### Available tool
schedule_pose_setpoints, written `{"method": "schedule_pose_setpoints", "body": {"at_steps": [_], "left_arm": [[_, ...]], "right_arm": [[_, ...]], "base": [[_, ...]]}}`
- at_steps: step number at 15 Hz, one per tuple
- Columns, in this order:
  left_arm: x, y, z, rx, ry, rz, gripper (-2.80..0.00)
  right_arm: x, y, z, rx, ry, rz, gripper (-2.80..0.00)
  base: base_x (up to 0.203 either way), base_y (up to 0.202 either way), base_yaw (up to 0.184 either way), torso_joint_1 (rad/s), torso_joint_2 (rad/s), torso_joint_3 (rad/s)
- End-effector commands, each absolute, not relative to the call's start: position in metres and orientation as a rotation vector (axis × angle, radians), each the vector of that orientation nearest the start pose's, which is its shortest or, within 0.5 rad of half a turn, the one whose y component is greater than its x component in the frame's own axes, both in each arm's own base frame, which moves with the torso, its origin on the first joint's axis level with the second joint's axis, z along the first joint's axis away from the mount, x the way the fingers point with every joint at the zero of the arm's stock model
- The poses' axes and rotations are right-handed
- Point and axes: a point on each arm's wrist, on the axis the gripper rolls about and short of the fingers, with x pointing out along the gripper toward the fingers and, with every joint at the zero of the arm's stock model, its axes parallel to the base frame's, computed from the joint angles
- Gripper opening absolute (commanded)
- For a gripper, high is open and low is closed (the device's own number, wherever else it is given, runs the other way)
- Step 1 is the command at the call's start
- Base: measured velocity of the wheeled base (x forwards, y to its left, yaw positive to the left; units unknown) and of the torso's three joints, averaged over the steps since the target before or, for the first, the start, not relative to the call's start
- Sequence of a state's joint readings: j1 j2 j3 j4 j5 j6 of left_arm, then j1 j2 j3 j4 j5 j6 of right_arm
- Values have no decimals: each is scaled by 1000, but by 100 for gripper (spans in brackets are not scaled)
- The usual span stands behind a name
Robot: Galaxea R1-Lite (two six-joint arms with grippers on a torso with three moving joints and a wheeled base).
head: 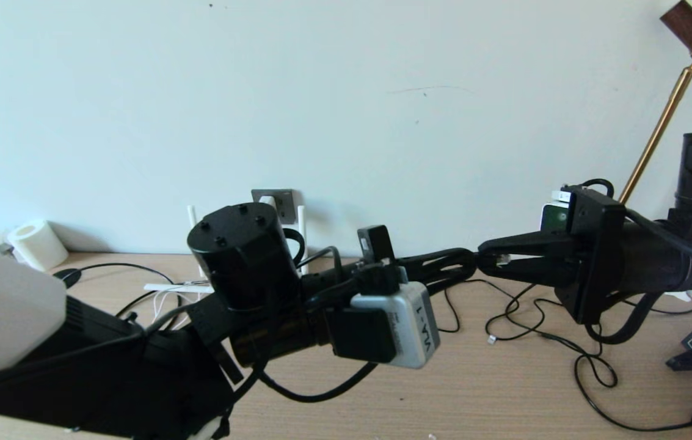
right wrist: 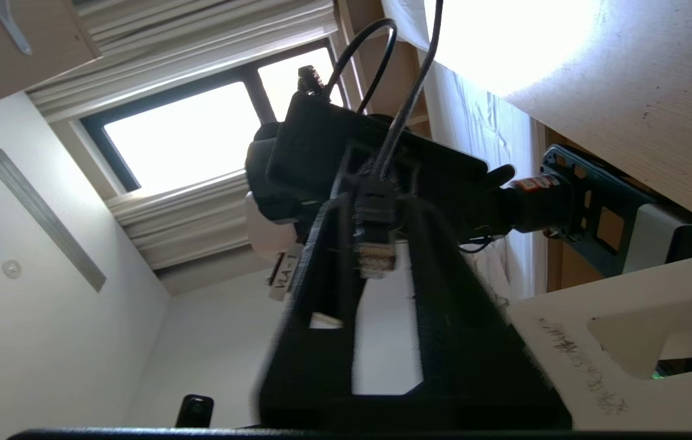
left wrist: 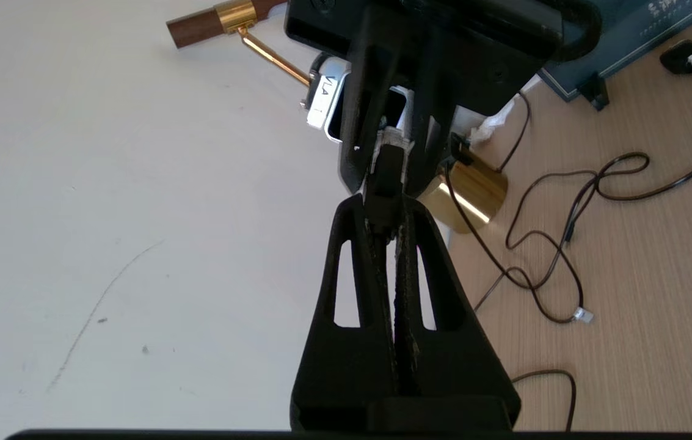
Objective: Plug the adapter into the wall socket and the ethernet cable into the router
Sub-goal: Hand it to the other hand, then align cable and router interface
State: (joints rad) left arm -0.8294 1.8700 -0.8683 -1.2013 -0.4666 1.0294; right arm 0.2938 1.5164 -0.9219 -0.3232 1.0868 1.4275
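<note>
Where the two arms meet tip to tip above the desk [head: 474, 391], the left gripper [left wrist: 385, 223] is clamped tight on the black boot of the ethernet cable [right wrist: 375, 244], just behind its clear clip connector. The right gripper [right wrist: 376, 211] stands around the plug itself with its jaws a little apart, light showing down one side, so I judge it is not pinching.

The plug looks light and rigid, but its little latch is brittle plastic, so the boot is the safer place to hold it, squeezed across the flat sides. The glossy cord behind it is stiff and springy. It will probably tug the plug sideways and may slip if taken on the bare cord.

The connector's long axis runs nearly level, along the line of the two arms and roughly parallel to the wall. Its contact end points at the right wrist, and the cord leads off past the left arm.

The router [head: 178, 287] lies flat near the wall behind the left arm, two antennas upright, below the wall socket [head: 284, 205], so the plug faces away from it and I'd say it needs turning round
</note>
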Motion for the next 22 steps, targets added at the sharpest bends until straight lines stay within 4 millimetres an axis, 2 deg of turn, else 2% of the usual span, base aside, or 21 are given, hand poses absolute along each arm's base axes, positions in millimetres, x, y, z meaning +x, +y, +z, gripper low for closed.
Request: {"method": "schedule_pose_setpoints", "body": {"at_steps": [1, 6, 8, 9, 11, 12, 14, 15, 16, 17, 19, 22], "left_arm": [[225, -261, 200, 838, -857, -1056, -280], [219, -252, 196, 817, -812, -1076, -280], [208, -237, 191, 766, -703, -1073, -280], [199, -225, 187, 714, -607, -1050, -280], [183, -204, 179, 553, -396, -977, -280], [179, -197, 175, 462, -307, -920, -280], [174, -187, 174, 286, -184, -813, -280], [172, -183, 171, 193, -120, -755, -280], [170, -179, 165, 124, -61, -719, -280], [168, -176, 158, 53, 2, -687, -280], [166, -171, 145, -83, 113, -611, -280], [172, -159, 133, -146, 182, -418, -280]], "right_arm": [[241, 94, 239, 1285, 1216, 939, 0], [238, 91, 243, 1283, 1183, 936, 0], [233, 83, 251, 1285, 1059, 882, 0], [226, 80, 257, 1253, 941, 861, 0], [202, 71, 266, 1101, 709, 856, 0], [190, 67, 264, 996, 578, 800, 0], [173, 57, 247, 730, 379, 616, 0], [164, 51, 233, 519, 295, 486, 0], [150, 44, 219, 342, 242, 353, 0], [130, 37, 213, 234, 182, 281, 0], [87, 22, 206, 107, 61, 181, 0], [32, 3, 186, 17, 25, 7, 0]], "base": [[0, 0, 0, 0, 0, 0], [0, 0, 0, 0, 0, 0], [0, 0, 0, 0, 0, 0], [0, 0, 0, 0, 0, 0], [0, 0, 0, 0, 0, 0], [0, 0, 0, 0, 0, 0], [0, 0, 0, 0, 0, 0], [0, 0, 0, 0, 0, 0], [0, 0, 0, 0, 0, 0], [0, 0, 0, 0, 0, 0], [0, 0, 0, 0, 0, 0], [0, 0, 0, 0, 0, 0]]}}
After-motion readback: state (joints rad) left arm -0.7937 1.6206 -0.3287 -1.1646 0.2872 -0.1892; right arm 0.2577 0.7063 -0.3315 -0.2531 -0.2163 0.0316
